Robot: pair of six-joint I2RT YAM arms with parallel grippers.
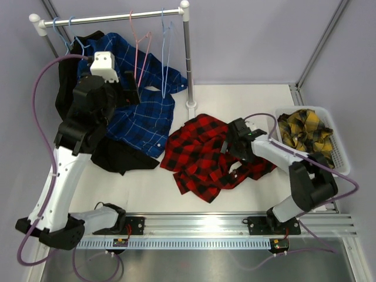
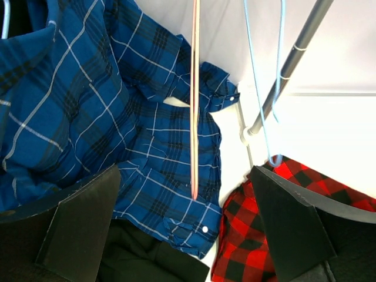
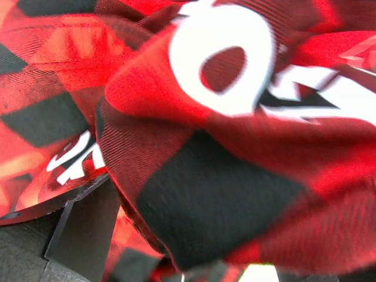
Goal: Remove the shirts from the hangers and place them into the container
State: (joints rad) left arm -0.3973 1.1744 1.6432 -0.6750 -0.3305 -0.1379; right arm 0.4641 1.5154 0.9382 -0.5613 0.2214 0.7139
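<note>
Over white table, left pincer wide, empty; right pincer wide against red shirt, its print unreadable.

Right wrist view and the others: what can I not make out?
Right wrist: the red shirt, close and blurred, covers one of the jaws.
Top view: the black shirt lies mostly under the blue shirt and the left arm.
Top view: the yellow shirt hides the bottom of the container.

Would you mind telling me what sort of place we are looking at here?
Most likely a robotics lab cell staged for laundry practice: a left arm and right arm bolted to a metal track, a clothes rail on a white table, plain walls.
</note>
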